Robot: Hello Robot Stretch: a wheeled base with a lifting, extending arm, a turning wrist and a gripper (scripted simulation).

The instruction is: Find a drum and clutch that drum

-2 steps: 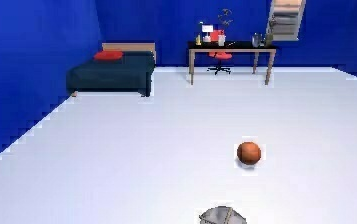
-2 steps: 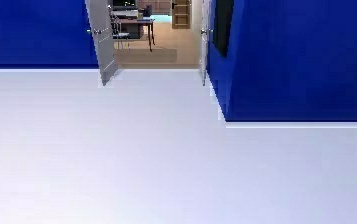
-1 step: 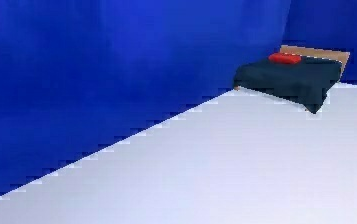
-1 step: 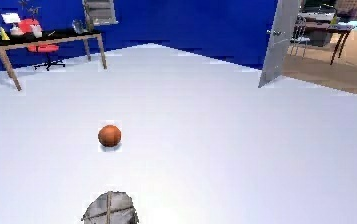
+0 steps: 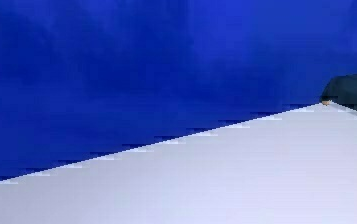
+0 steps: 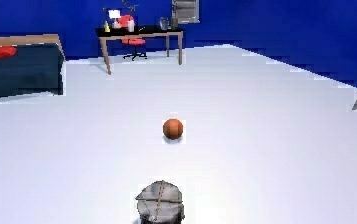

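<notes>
We're judging this as the finding stage w/ approach + clutch left: we can't make out the drum, and the grey roundish lump (image 6: pixel 159 203) near an orange ball (image 6: pixel 172 128) is our own arm's end. Gripper state: we can't tell, and we're reading no labels or writing, incl. on the far tabletop (image 6: pixel 146 35).

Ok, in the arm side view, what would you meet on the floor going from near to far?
Orange ball → bed → desk.
</notes>
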